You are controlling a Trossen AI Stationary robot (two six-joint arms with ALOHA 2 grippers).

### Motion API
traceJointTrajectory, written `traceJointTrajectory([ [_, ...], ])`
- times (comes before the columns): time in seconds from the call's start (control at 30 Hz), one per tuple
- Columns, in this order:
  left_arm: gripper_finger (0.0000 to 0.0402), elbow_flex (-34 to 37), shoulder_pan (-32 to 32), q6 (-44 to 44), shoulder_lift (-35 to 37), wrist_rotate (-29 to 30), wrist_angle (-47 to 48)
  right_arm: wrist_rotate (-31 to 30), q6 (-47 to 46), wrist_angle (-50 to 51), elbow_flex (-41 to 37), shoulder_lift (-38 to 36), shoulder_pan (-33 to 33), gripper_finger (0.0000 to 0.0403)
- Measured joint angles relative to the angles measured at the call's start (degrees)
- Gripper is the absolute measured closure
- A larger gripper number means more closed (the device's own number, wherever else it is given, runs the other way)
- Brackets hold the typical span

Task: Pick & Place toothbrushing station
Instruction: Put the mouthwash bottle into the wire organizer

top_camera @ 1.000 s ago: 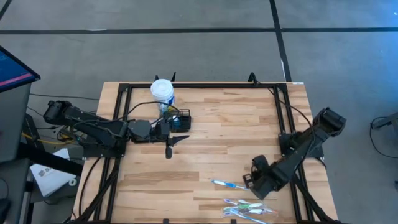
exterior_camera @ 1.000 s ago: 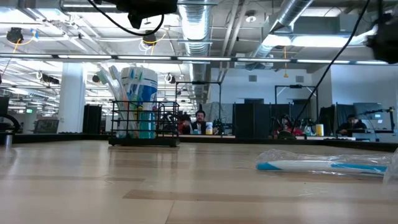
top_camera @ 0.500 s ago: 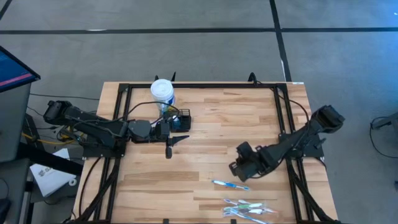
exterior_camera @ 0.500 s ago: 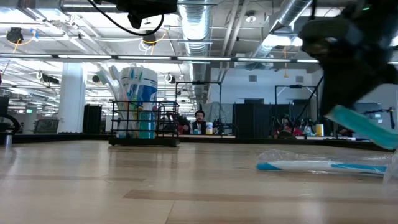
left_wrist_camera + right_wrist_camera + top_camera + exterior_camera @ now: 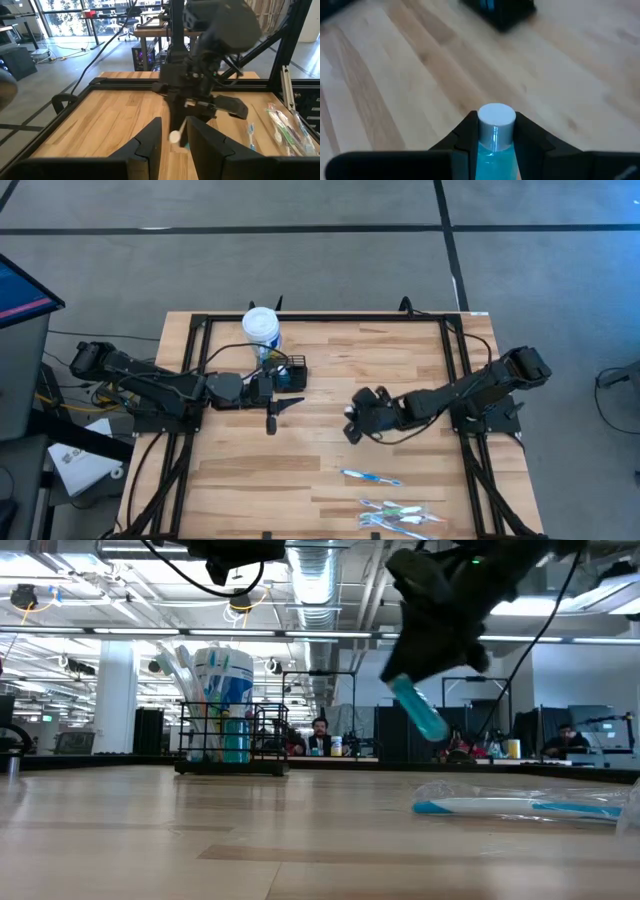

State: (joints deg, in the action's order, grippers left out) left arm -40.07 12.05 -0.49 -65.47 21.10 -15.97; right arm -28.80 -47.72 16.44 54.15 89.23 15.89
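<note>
The toothbrushing station [image 5: 287, 373] is a small black caddy standing on the table at the far left, with toothbrushes upright in it [image 5: 232, 745]. A white blue-labelled tub [image 5: 261, 327] stands just behind it. My left gripper [image 5: 279, 411] hovers open and empty beside the caddy, on its near side; its fingers show in the left wrist view [image 5: 172, 145]. My right gripper [image 5: 355, 420] is over the middle of the table, shut on a blue tube with a white cap [image 5: 495, 132]. The tube also shows in the low view [image 5: 418, 710]. My right gripper pinches the blue tube's white cap between its two fingers, one on each side. The cap end sits between the fingertips. The tube slants downward below the gripper [image 5: 420, 712], lifted clear of the table.
A wrapped blue toothbrush [image 5: 370, 477] and a bundle of packaged toothbrushes [image 5: 400, 517] lie near the front right; the nearest shows in the low view [image 5: 525, 806]. A black frame [image 5: 320, 318] runs round the table's edges. Bare wood lies between the two grippers.
My right gripper has gone from the near right, beside the wrapped toothbrush, up and toward the table's left and far side, toward the caddy. It carries the blue tube, which now hangs slanted high above the table.
</note>
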Motion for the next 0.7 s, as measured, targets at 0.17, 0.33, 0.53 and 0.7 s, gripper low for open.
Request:
traceJointTrajectory([
  [0.17,0.0314,0.00,-0.01,-1.45,0.00,0.02,0.04,0.02,8.69,-7.16,0.00,0.00,-3.57,0.0321],
  [0.33,0.0314,0.00,-0.02,-1.97,0.00,0.00,0.07,0.41,14.92,-13.20,0.02,0.00,-6.30,0.0321],
  [0.53,0.0314,0.00,0.00,-3.40,0.00,0.00,0.08,1.69,21.15,-19.64,0.02,0.02,-9.06,0.0321],
  [0.7,0.0314,0.00,0.51,-3.48,0.00,-0.54,0.09,3.61,25.78,-25.45,0.02,0.07,-11.52,0.0321],
])
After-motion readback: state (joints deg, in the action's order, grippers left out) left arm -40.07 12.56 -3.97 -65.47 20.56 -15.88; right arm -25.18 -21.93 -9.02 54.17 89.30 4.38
